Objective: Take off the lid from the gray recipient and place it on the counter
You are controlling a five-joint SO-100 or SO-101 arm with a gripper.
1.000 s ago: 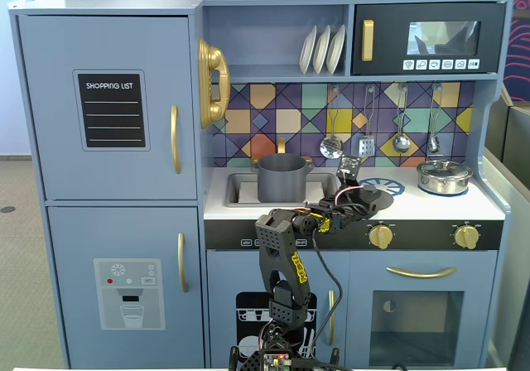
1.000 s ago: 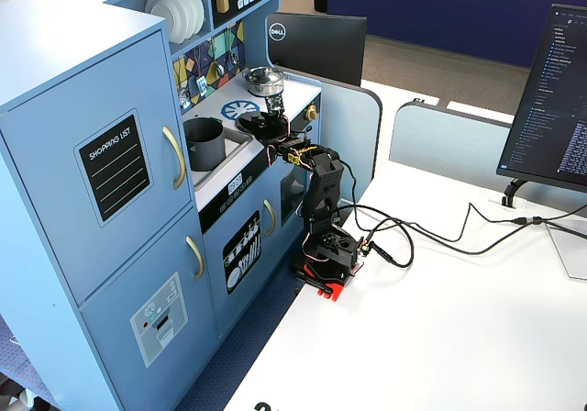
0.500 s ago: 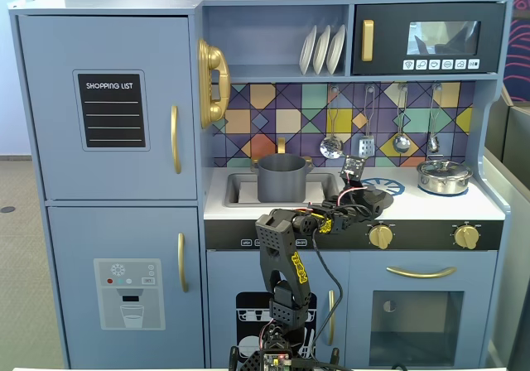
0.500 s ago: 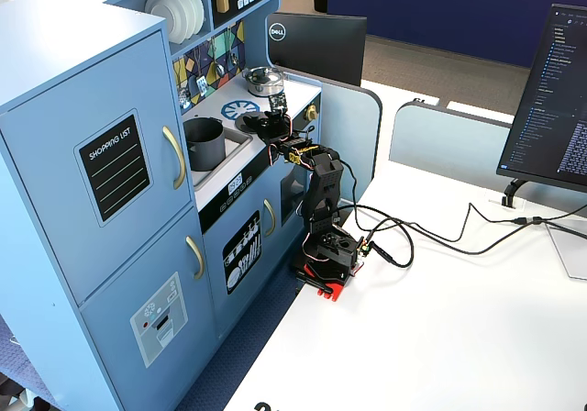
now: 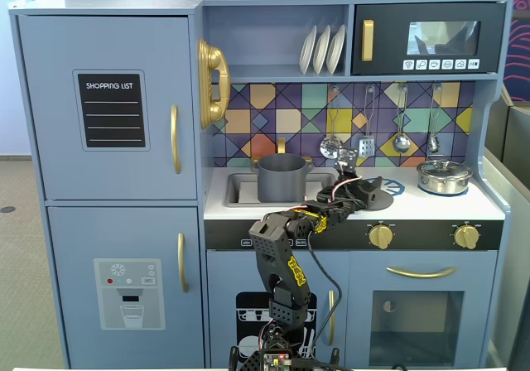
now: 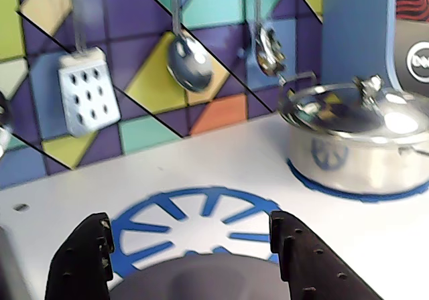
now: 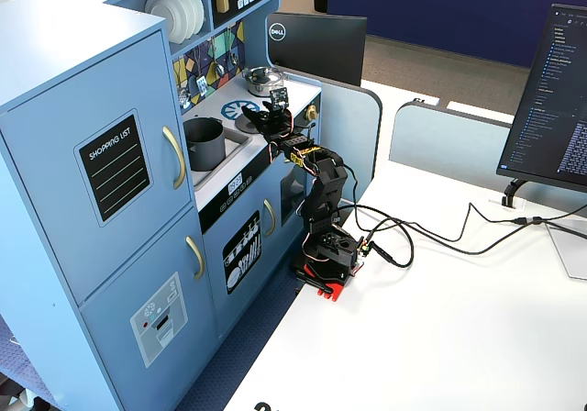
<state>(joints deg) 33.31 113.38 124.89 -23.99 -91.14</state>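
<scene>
The dark gray lid (image 6: pixel 194 281) lies low at the bottom edge of the wrist view, over the blue burner print (image 6: pixel 201 209) of the white counter (image 6: pixel 221 156). My gripper (image 6: pixel 190 225) is open wide, with one black finger on each side of the lid and neither pressing on it. The gray recipient (image 5: pixel 281 178) stands uncovered in the sink recess, left of the gripper (image 5: pixel 370 192) in a fixed view. From the side, the pot (image 7: pixel 204 142) sits left of the gripper (image 7: pixel 261 114). The lid is hard to tell apart from the jaws in both fixed views.
A shiny silver pot (image 6: pixel 355 139) with its own lid stands on the right burner (image 5: pixel 444 175). Utensils (image 6: pixel 189 59) hang on the tiled back wall. The sink basin (image 5: pixel 242 190) lies around the gray pot. Gold knobs (image 5: pixel 380 236) line the front edge.
The gripper carried the lid low over the burner print, then opened. The wrist has since shifted slightly left and up, and the lid stays down on the counter.
</scene>
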